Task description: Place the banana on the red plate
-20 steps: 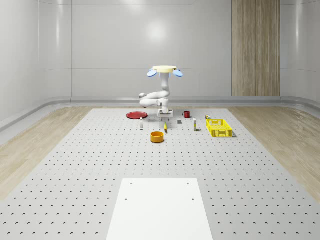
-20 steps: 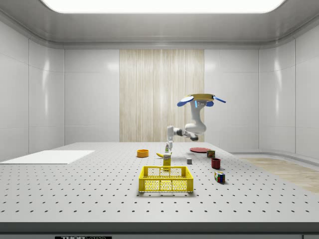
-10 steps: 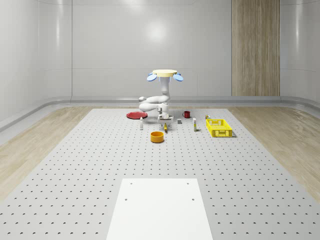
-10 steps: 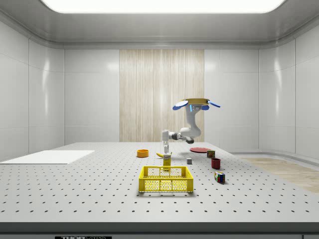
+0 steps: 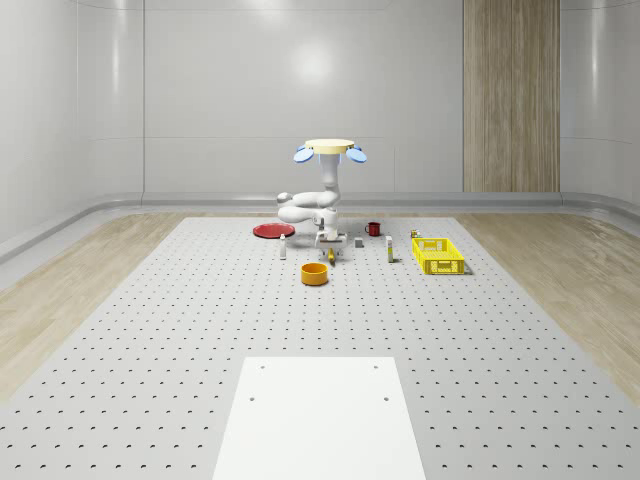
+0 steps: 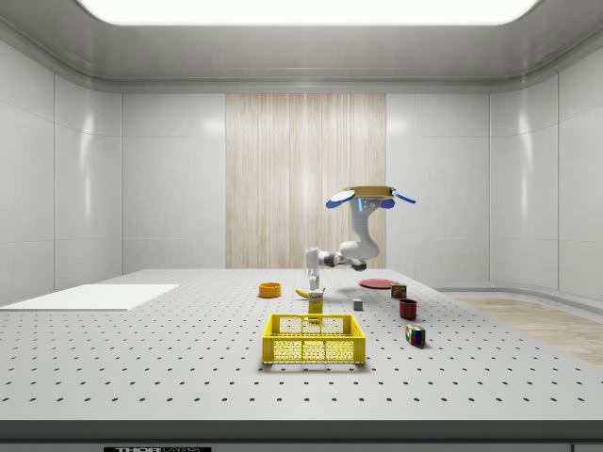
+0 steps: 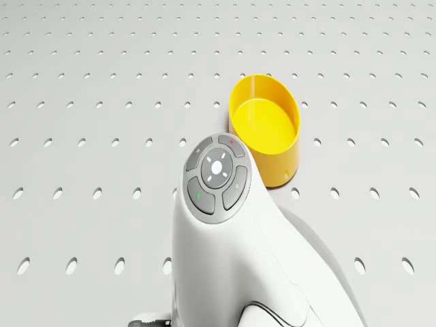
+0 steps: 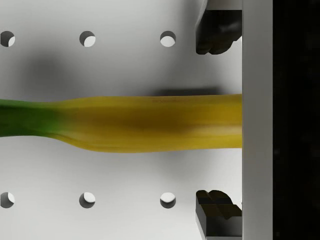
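Lying between the wide-spread fingers (image 8: 216, 37) of the lowered gripper (image 8: 218, 122), untouched: the banana (image 8: 145, 123), drone (image 6: 374, 197) hovering above.

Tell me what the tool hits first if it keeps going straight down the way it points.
Most likely the banana: in the wrist view it lies crosswise between the two open fingers of the tool, with the perforated table beneath. How much gap remains is unclear.

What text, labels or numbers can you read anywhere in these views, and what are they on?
Only one can be read.
Strip along the table's front edge, side view: pale letters on black, cut off below but readable as "THORLABS".
Carton behind the yellow basket: print too small to read.
Arm's button pad, drone view: coloured marks, no words.
Banana between the open end effector fingers: no label.
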Controlling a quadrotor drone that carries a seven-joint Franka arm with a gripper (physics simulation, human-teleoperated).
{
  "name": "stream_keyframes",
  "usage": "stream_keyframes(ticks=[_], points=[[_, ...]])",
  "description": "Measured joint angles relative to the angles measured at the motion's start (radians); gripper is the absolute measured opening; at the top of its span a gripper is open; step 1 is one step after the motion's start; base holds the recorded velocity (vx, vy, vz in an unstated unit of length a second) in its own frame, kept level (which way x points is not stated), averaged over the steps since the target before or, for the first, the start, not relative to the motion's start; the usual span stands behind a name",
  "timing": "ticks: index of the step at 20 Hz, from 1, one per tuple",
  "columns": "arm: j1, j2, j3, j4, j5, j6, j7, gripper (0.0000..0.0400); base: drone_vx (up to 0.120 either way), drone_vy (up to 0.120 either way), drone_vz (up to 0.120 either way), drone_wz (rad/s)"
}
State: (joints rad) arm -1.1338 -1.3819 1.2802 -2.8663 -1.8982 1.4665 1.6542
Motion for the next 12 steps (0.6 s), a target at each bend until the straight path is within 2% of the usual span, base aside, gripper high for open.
stream_keyframes(ticks=[9,10,12], points=[[-0.008,-0.025,-0.078,0.021,-0.069,0.052,-0.003,0.0400,0.000,0.000,0.000,0.000],[-0.009,-0.027,-0.082,0.023,-0.072,0.055,-0.003,0.0380,0.000,0.000,0.000,0.000],[-0.010,-0.030,-0.087,0.024,-0.076,0.060,-0.003,0.0290,0.000,0.000,0.000,0.000]])
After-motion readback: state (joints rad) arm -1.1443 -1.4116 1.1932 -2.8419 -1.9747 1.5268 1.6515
